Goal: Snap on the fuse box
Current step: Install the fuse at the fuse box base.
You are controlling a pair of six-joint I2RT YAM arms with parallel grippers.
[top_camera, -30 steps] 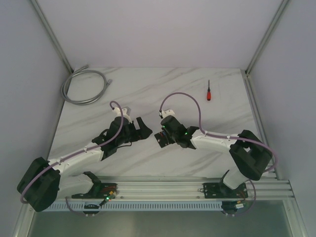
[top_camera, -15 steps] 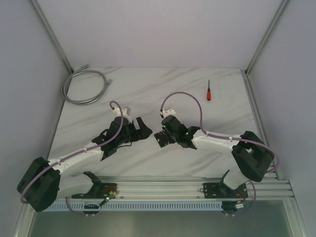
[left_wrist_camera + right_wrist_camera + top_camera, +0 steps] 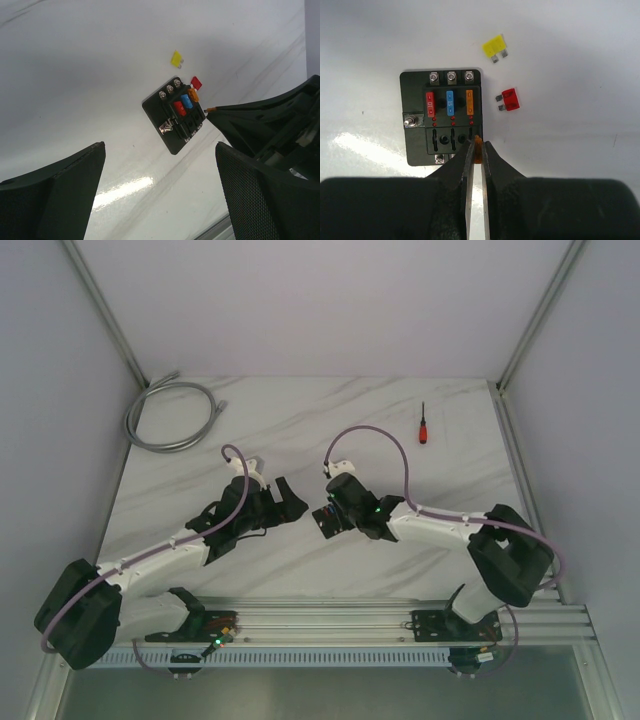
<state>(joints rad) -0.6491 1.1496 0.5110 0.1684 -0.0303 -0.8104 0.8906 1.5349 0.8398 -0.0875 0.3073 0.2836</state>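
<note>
While the right gripper [image 3: 478,144] pinches a small orange fuse [image 3: 478,150] edge-on between narrow fingers, the step in hand looks like seating that fuse in the box [image 3: 440,117], which lies flat on the table [image 3: 570,50] between the two arms. In the right wrist view the box sits left of centre. Its upper row holds a red fuse [image 3: 430,102], a blue fuse [image 3: 450,102] and a second orange one [image 3: 469,101], and its lower row shows bare slots. The held fuse hangs at the box's 5 o'clock corner, just at the right-hand lower slot [image 3: 470,132]. Whether its blades have entered, I cannot tell. A yellow spare [image 3: 496,48] lies at 1 o'clock from the box and a red spare [image 3: 510,99] at 3 o'clock, both loose and apart from it. The left gripper [image 3: 160,150] hovers with its fingers spread wide, holding nothing. From its camera the box appears ahead at 12 o'clock, untouched. The next move, as I judge it, calls for lining the blades up square with the slot and pressing straight down until the fuse snaps home. The box is not held and may slide or tip, so the left arm may need to brace it.
</note>
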